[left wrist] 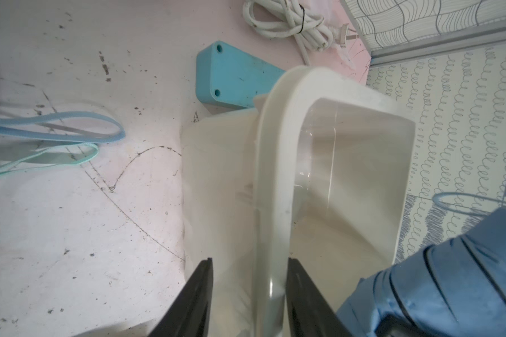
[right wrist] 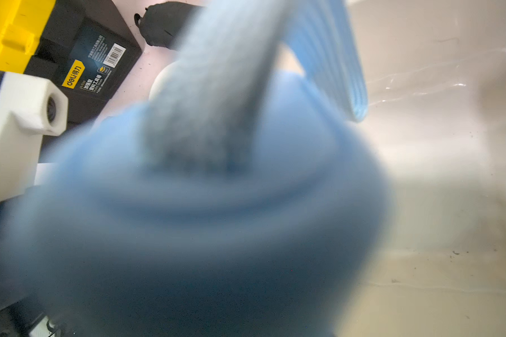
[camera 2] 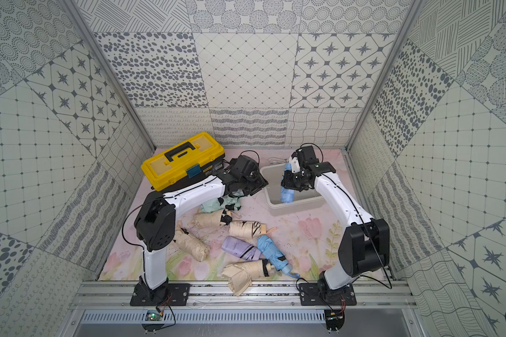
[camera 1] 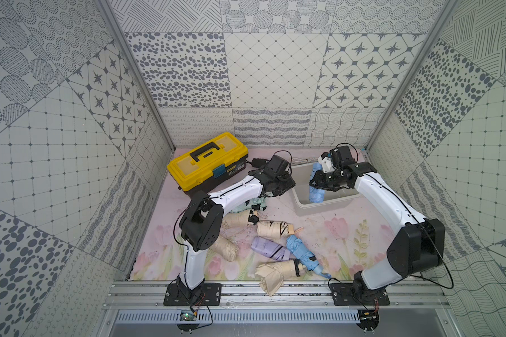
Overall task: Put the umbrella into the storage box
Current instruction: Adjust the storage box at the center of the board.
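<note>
Right gripper (camera 1: 316, 182) clamped on umbrella (camera 1: 316, 196) over storage box (camera 1: 300, 205); left gripper (left wrist: 249, 260) straddles rim (left wrist: 275, 175), grip unclear

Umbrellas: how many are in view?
8. One blue umbrella, held at the storage box; on the table: mint, purple, blue, four beige. Others may hide under the left arm.

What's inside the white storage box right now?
Only the lower end of the blue umbrella, gripped by the right pincer, reaches into the storage box. The floor that shows is bare; the part under the umbrella and arm is covered.
</note>
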